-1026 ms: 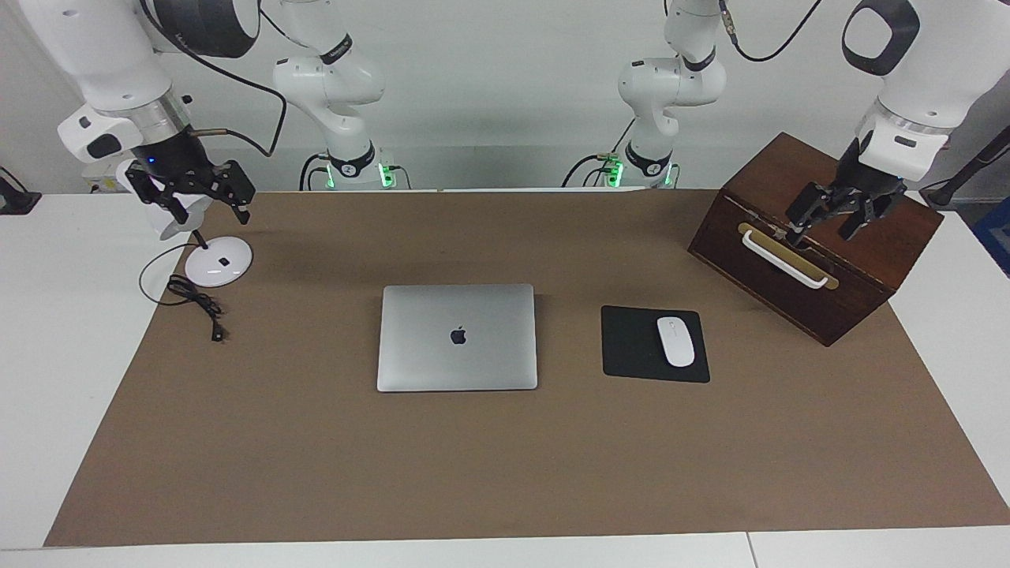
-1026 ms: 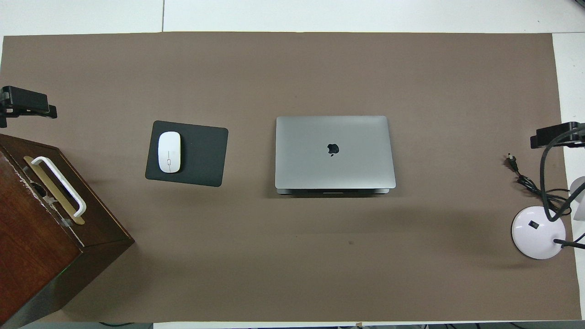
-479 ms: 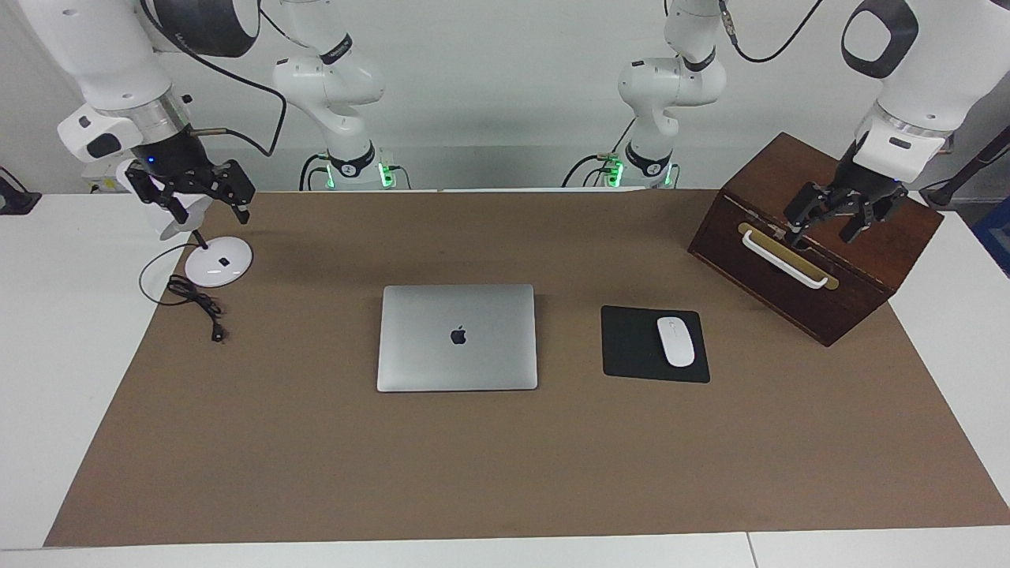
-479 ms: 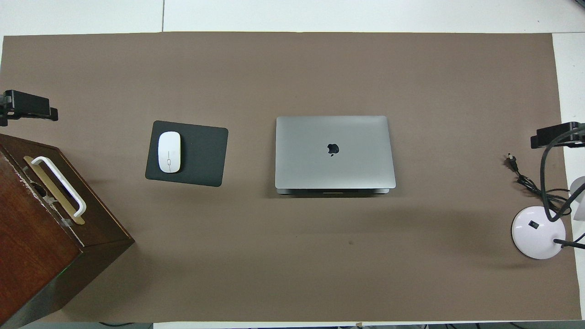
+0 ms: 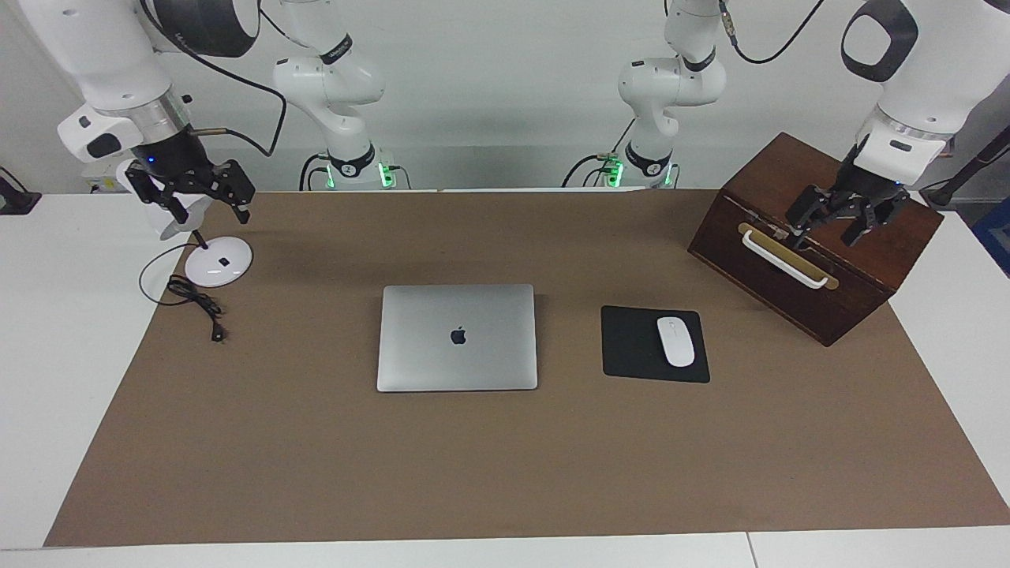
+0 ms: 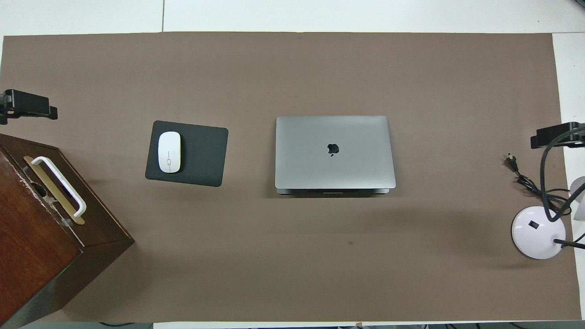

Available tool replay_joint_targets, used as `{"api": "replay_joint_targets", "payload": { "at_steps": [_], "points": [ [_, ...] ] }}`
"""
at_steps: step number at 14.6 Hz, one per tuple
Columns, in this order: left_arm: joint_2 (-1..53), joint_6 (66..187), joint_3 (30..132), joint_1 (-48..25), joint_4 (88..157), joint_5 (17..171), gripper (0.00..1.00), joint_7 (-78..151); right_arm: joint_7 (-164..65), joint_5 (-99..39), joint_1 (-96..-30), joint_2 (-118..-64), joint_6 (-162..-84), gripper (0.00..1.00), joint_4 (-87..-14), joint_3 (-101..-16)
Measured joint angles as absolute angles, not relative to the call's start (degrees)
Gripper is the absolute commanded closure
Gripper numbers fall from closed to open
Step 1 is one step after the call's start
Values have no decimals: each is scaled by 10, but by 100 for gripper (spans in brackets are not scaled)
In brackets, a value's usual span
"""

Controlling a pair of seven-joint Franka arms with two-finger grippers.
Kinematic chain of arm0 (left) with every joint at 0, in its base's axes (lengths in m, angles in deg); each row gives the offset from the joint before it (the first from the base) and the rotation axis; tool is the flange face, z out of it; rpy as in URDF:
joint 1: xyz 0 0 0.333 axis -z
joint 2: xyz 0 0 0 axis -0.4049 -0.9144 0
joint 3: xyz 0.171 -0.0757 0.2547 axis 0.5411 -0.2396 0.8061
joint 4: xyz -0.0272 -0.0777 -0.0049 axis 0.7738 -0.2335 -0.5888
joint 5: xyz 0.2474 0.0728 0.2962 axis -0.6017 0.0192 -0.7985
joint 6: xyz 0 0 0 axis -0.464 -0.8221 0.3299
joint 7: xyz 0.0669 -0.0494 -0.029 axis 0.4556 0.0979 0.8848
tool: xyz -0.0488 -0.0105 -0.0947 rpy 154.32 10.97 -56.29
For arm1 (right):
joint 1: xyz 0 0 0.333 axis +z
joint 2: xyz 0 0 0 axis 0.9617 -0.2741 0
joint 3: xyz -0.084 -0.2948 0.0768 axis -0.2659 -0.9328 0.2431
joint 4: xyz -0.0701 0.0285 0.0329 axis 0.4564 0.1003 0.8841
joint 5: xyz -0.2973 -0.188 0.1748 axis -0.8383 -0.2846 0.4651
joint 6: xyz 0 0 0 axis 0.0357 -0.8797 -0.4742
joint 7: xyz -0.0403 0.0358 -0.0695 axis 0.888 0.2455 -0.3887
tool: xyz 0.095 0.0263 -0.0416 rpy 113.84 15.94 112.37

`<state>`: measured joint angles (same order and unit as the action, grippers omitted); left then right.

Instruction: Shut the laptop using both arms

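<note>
The silver-grey laptop [image 5: 458, 338] lies flat with its lid down, apple logo up, in the middle of the brown mat; it also shows in the overhead view [image 6: 333, 151]. My left gripper [image 5: 836, 219] hangs open and empty over the wooden box [image 5: 884, 252] at the left arm's end of the table; its tip shows in the overhead view [image 6: 27, 105]. My right gripper [image 5: 199, 197] hangs open and empty over the white lamp base [image 5: 218, 262] at the right arm's end; its tip shows in the overhead view [image 6: 555, 135]. Both grippers are well apart from the laptop.
A black mouse pad [image 5: 631, 343] with a white mouse [image 5: 675, 341] lies beside the laptop toward the left arm's end. The brown box has a white handle [image 5: 785, 259]. A black cable [image 5: 197, 304] trails from the lamp base over the mat.
My left gripper has drifted slightly down and sideways over the box. The right gripper and the laptop have not moved.
</note>
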<state>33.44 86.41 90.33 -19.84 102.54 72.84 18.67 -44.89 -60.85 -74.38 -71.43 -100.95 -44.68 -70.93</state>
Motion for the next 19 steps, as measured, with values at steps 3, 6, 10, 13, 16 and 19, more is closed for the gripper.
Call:
{"api": "replay_joint_targets", "payload": {
  "at_steps": [3, 6, 10, 13, 16, 19],
  "points": [
    [334, 864, 904, -199, 1027, 728, 0, 185, -449, -609, -744, -714, -1009, 0, -447, -709],
    [334, 861, 904, -199, 1028, 728, 0, 185, -449, -609, -744, -714, -1009, 0, -447, -709],
    [334, 854, 904, -198, 1028, 728, 0, 186, -449, -609, -744, -714, -1009, 0, -447, -709],
    [334, 853, 905, -198, 1028, 728, 0, 191, -449, -609, -744, -714, -1009, 0, -447, -709],
    [334, 853, 905, -198, 1028, 728, 0, 192, -449, -609, -744, -714, -1009, 0, -447, -709],
    [334, 853, 905, -198, 1028, 728, 0, 192, -449, -609, -744, -714, -1009, 0, -447, -709]
  ]
}}
